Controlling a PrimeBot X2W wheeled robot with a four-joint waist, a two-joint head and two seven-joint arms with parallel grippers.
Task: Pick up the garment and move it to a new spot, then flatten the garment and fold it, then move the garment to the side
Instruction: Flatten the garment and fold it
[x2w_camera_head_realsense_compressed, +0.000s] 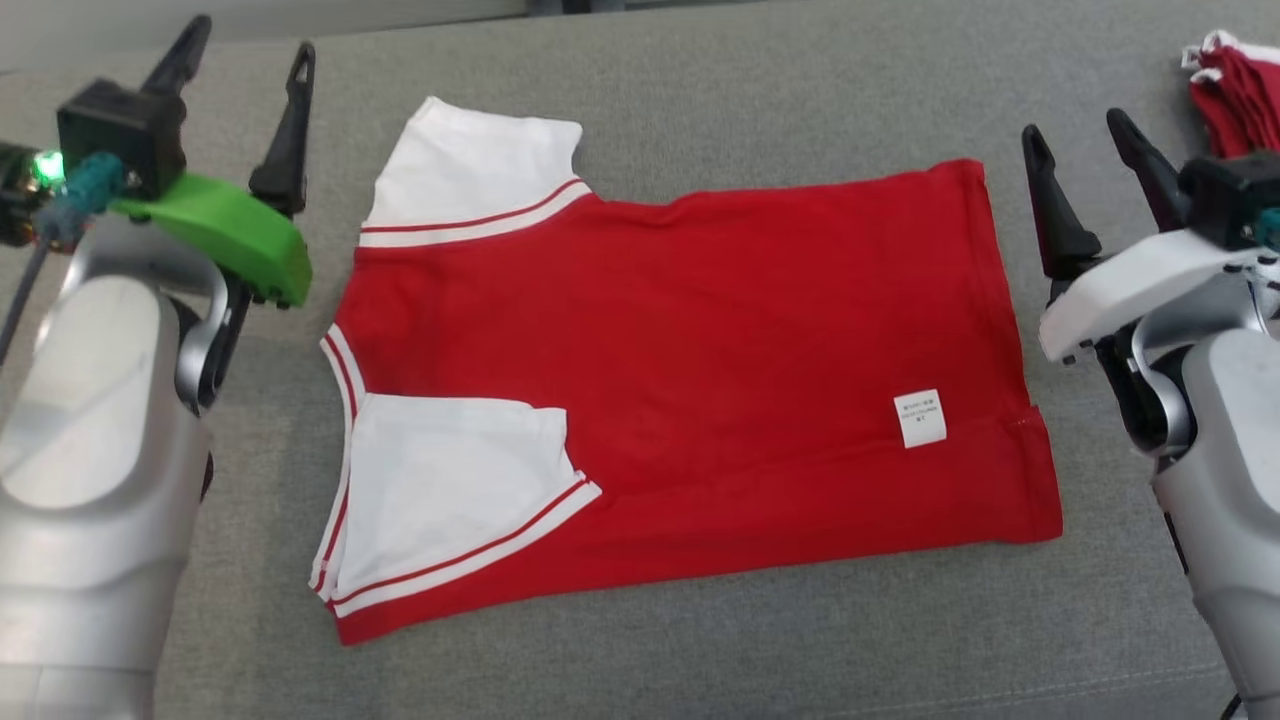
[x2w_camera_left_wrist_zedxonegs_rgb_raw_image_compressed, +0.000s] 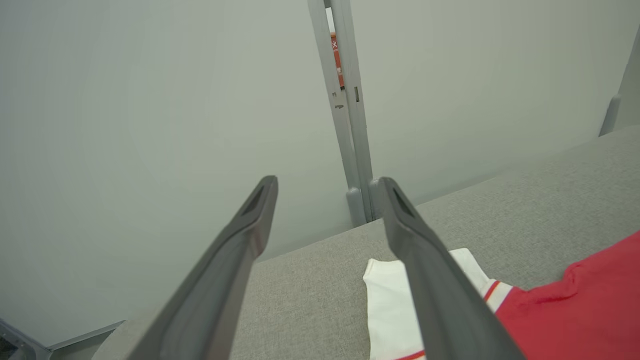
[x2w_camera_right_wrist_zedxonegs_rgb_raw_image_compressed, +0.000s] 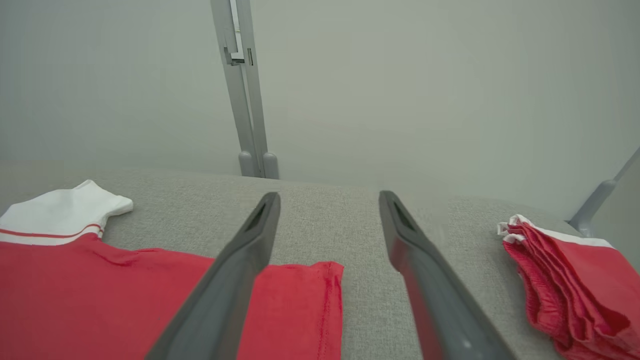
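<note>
1. The left gripper (x2w_camera_head_realsense_compressed: 252, 35) and right gripper (x2w_camera_head_realsense_compressed: 1072, 122) both hover empty with jaws spread wide. They flank the garment (x2w_camera_head_realsense_compressed: 690, 360), which lies flat mid-way on the grey woven surface (x2w_camera_head_realsense_compressed: 700, 640).
2. Risk, we judge: the knit is thin and limp, so a pinch catching one layer could drag the near folded edge open.
3. Red body, white sleeves, striped trim. The right arm could snag the red pile (x2w_camera_head_realsense_compressed: 1235, 95) at far right.

left pincer (x2w_camera_head_realsense_compressed: 249, 45) gaping, empty, right pincer (x2w_camera_head_realsense_compressed: 1075, 127) gaping, empty, both pointing forward
</note>
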